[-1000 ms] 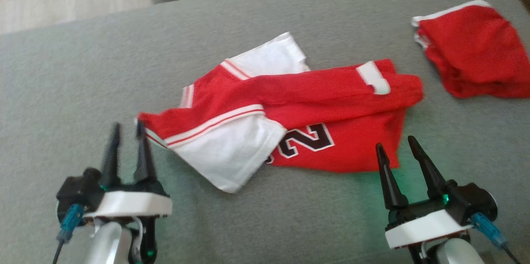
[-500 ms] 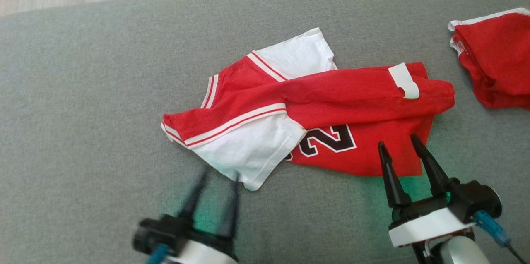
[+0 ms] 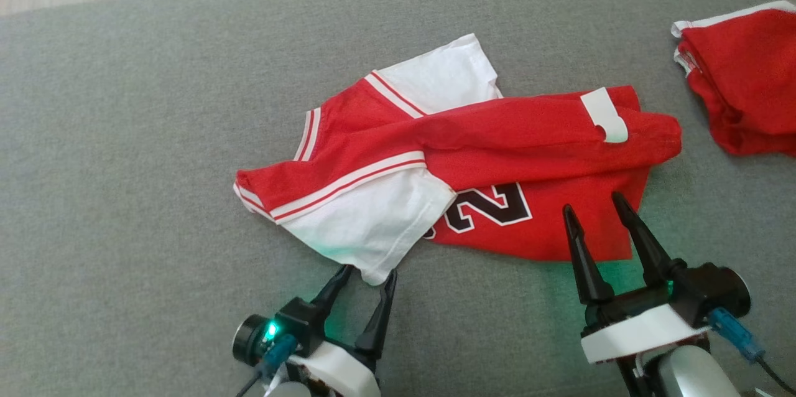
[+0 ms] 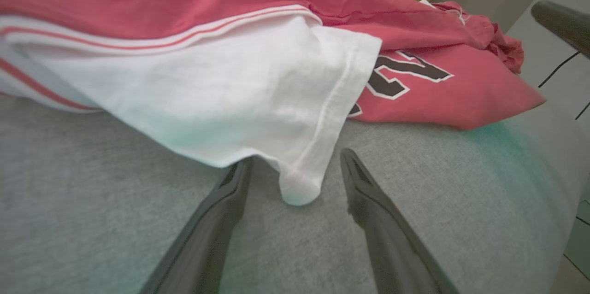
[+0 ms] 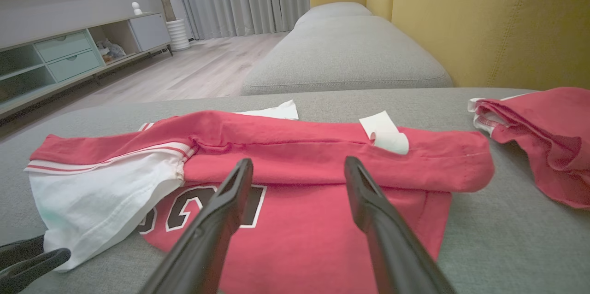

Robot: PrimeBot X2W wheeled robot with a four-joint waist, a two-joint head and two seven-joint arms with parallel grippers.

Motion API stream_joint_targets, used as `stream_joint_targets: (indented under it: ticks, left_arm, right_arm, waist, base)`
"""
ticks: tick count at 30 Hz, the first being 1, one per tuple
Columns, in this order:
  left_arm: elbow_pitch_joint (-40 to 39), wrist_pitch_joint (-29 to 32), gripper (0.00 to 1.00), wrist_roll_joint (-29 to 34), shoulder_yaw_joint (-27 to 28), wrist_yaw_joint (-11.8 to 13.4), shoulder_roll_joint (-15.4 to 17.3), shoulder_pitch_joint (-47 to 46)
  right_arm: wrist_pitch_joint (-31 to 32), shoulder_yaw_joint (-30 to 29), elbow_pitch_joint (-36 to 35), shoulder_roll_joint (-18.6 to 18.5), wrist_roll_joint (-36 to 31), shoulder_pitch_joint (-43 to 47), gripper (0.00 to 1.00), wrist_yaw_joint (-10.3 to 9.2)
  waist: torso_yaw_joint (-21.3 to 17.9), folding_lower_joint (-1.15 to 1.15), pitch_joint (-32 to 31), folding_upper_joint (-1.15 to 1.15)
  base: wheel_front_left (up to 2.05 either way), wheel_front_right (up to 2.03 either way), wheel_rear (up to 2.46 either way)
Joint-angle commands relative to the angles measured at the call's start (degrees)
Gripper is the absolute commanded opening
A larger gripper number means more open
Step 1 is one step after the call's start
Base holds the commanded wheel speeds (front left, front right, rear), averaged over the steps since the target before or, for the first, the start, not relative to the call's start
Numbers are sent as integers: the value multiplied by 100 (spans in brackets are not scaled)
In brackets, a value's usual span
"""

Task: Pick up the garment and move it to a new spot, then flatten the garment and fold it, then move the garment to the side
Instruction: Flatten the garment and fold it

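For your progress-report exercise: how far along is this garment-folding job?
Done: the red jersey lies on the grey cushion, rumpled and doubled over. In hand: both grippers are open at its near edge, the left gripper straddling the white sleeve corner, the right gripper over the hem. Left: flattening, folding, moving aside.

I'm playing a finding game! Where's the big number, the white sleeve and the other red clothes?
Big number (image 3: 491,207), head view, its dark middle.
White sleeve (image 4: 258,96), left wrist view, middle of the cloth.
Other red clothes (image 3: 740,73), head view, red top.
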Motion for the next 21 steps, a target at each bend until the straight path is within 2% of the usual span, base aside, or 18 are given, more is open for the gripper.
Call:
stream_joint_targets:
  ticks: [1,2,3,4,5,10,13,21]
  left_arm:
    - [-81,-80,100,-85,66,36,-34,-126]
    - [-45,-98,100,-155,17,35,-35,-168]
    - [-2,-113,85,-199,-32,41,-35,-206]
    - [37,-128,33,-232,-74,55,-35,-235]
    - [130,-123,0,-301,-164,53,-35,-259]
    - [97,-206,0,-403,-150,100,-32,-288]
    - [-251,-282,0,-539,99,157,22,-226]
    - [-1764,-324,0,-945,969,223,620,99]
  right_arm:
    - [-22,132,-190,-100,-1,-140,100,-4]
    - [-22,137,-189,-102,2,-145,100,-4]
    - [-22,142,-186,-104,3,-149,100,-4]
    - [-22,143,-185,-106,5,-151,100,-4]
    - [-22,130,-184,-105,5,-151,100,-4]
    - [-22,55,-196,-97,-1,-98,100,-4]
    - [-22,17,-192,-81,-11,-36,100,-4]
    - [-22,-89,-172,-137,160,95,100,-4]
  waist:
    - [-23,0,18,0]
    - [-37,0,24,0]
    - [-50,0,28,0]
    - [-61,0,32,0]
    - [-76,0,34,0]
    - [-18,0,6,0]
    - [66,0,-59,0]
    - [302,0,-216,0]
  base:
    - [0,0,0]
    - [0,0,0]
    - [0,0,0]
    - [0,0,0]
    - [0,0,0]
    - [0,0,0]
    - [0,0,0]
    - [0,0,0]
